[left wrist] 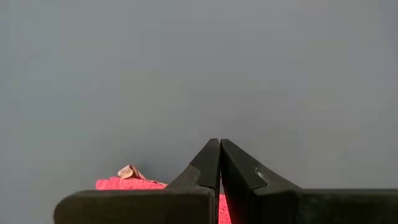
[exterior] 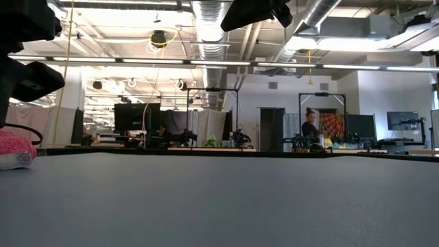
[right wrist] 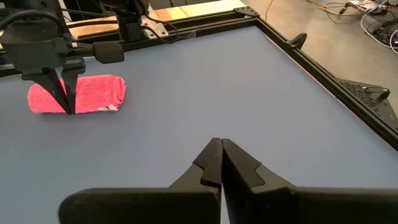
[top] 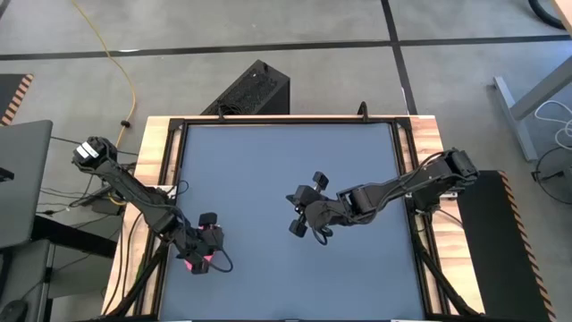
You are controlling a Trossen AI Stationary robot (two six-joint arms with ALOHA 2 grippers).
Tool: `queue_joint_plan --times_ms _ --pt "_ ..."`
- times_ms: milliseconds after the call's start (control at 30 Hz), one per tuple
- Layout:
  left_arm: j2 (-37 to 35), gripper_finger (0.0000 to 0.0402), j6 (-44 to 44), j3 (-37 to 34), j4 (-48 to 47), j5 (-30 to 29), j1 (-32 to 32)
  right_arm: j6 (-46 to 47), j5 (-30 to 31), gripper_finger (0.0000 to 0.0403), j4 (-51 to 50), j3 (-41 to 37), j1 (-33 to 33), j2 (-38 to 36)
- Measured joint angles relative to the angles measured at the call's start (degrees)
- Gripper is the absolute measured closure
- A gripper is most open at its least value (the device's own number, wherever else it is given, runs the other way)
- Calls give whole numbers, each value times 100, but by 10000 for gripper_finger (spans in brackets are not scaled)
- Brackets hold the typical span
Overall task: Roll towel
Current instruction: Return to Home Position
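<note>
The towel [right wrist: 93, 93] is a bright pink roll lying on its side on the grey table, near the left edge; it also shows in the high view [top: 193, 263] and the low view [exterior: 14, 149]. A small tag [left wrist: 129, 172] sticks out at one end. My left gripper [right wrist: 68, 109] is shut, slanting down over the roll, its tips past the roll's side toward the table's middle. My right gripper [right wrist: 220, 144] is shut on nothing and hangs above the table's middle [top: 298, 225]. My left gripper's shut fingers [left wrist: 211, 163] slant down across the towel roll [left wrist: 127, 183]. Their tips stand over bare table just past it. I cannot tell whether the fingers touch the roll; nothing is between them.
Bare grey table surface [top: 286, 170] spreads between the two arms and toward the far edge. A black frame [right wrist: 323, 68] and wooden rails [top: 159, 152] border the table. A black box [top: 255, 89] stands on the floor beyond the far edge.
</note>
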Motion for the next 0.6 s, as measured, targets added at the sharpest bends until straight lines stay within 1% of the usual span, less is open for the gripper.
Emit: queue_joint_plan --times_ms 267,333,433,533,600 --pt "0 401 214 0 13 0 131 -1 0 377 0 0 0 0" --pt "0 401 426 0 134 7 261 -188 0 377 0 0 0 0" --pt "0 401 1005 0 720 44 626 -451 -1 379 -3 0 0 -25" --pt "-2 401 1801 5 1432 353 1074 -632 -15 382 1 0 -38 -147" --pt "-2 401 2312 141 1572 591 1396 -720 -17 381 -17 4 -63 -248"
